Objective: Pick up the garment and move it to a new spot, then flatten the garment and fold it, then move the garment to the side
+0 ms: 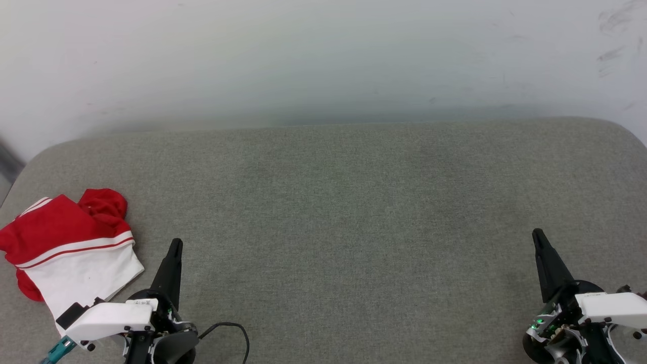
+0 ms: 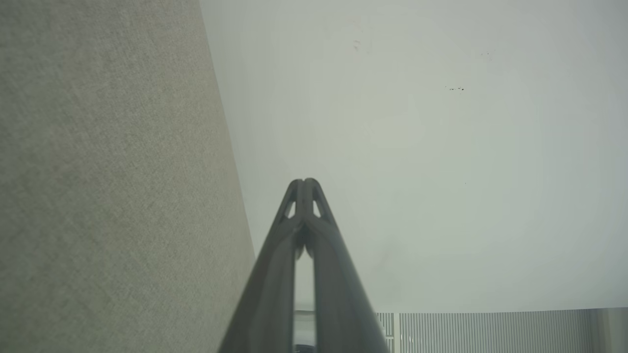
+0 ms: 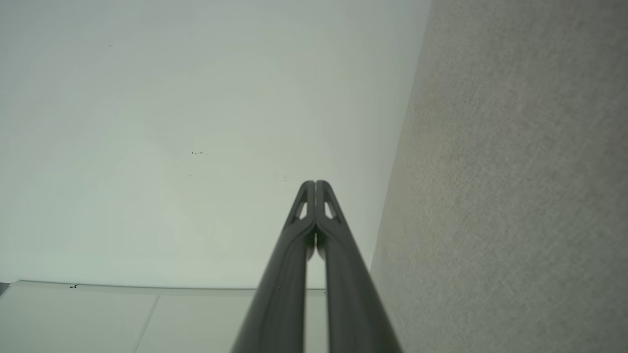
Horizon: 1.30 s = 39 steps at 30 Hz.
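The garment, red with a white panel and red-white striped trim, lies crumpled at the near left of the grey padded surface. My left gripper hovers just to its right, shut and holding nothing, fingers pointing away from me. In the left wrist view, that gripper has its tips pressed together against a pale wall. At the near right my right gripper is also shut and empty. The right wrist view shows its closed tips beside the grey fabric. The garment's lettering is hidden in the folds.
A pale wall rises behind the surface's far edge. The surface's rounded corners show at the far left and far right. A black cable loops near my left wrist. A ribbed panel shows low in the left wrist view.
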Available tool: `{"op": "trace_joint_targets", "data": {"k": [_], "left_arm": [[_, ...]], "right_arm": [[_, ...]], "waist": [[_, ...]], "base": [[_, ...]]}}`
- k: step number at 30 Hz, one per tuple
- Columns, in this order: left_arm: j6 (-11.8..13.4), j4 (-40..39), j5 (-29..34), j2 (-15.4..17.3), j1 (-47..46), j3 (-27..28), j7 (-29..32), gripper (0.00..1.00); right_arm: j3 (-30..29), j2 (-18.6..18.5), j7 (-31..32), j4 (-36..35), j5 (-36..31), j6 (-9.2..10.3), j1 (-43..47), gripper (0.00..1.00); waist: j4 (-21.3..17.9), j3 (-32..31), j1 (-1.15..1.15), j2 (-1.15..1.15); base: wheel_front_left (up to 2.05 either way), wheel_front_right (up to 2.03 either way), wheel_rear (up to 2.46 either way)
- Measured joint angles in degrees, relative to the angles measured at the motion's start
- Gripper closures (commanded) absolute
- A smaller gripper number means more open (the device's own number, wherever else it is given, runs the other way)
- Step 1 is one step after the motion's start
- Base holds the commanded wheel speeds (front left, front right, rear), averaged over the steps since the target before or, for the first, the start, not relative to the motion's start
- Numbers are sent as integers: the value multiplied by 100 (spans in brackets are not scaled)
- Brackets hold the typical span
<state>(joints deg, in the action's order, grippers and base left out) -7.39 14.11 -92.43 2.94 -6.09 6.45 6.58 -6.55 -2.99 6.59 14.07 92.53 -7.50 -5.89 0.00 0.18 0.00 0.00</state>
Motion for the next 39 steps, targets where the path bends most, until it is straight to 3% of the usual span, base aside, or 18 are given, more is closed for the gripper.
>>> {"op": "trace_joint_targets", "data": {"k": [27, 28, 39], "left_arm": [[0, 0, 0, 0, 0, 1, -1, 100], [1, 16, 0, -1, 7, -7, -2, 0], [8, 136, 56, -26, 303, -77, -188, 0]], "right_arm": [[1, 0, 0, 0, 0, 0, 0, 100], [0, 0, 0, 16, 2, 0, 9, 0], [115, 8, -177, 211, -109, 2, 273, 0]], "waist": [[0, 0, 0, 0], [0, 0, 0, 0], [-9, 8, 0, 0]], "base": [[0, 0, 0], [0, 0, 0], [0, 0, 0]]}}
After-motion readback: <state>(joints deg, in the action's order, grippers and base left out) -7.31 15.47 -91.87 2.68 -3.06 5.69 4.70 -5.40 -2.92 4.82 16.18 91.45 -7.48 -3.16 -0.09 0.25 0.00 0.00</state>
